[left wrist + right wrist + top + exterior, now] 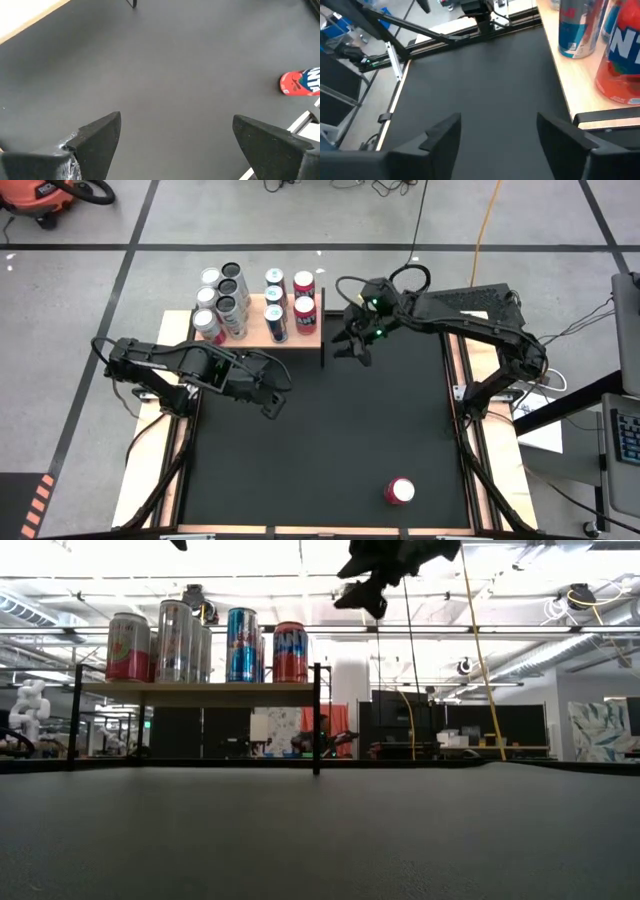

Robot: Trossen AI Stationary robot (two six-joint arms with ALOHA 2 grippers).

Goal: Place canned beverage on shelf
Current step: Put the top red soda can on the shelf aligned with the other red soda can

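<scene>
The pale wooden shelf (252, 340) stands on thin black posts at the mat's far left, and several cans (240, 645) stand upright on it. One more red can (400, 491) stands on the black mat near its front right; it also shows in the left wrist view (300, 82). My right gripper (350, 352) hangs open and empty just right of the shelf's right end, above board height (372, 595). The board's edge (580, 95), with a blue can and a red can on it, lies beside the gripper's fingers. My left gripper (272, 405) waits open over the mat's left part.
The shelf's black corner post (322, 350) stands close to my right gripper. The mat's middle (330, 440) lies bare between the two arms. Wooden table edges (455, 380) and aluminium rails border the mat on both sides.
</scene>
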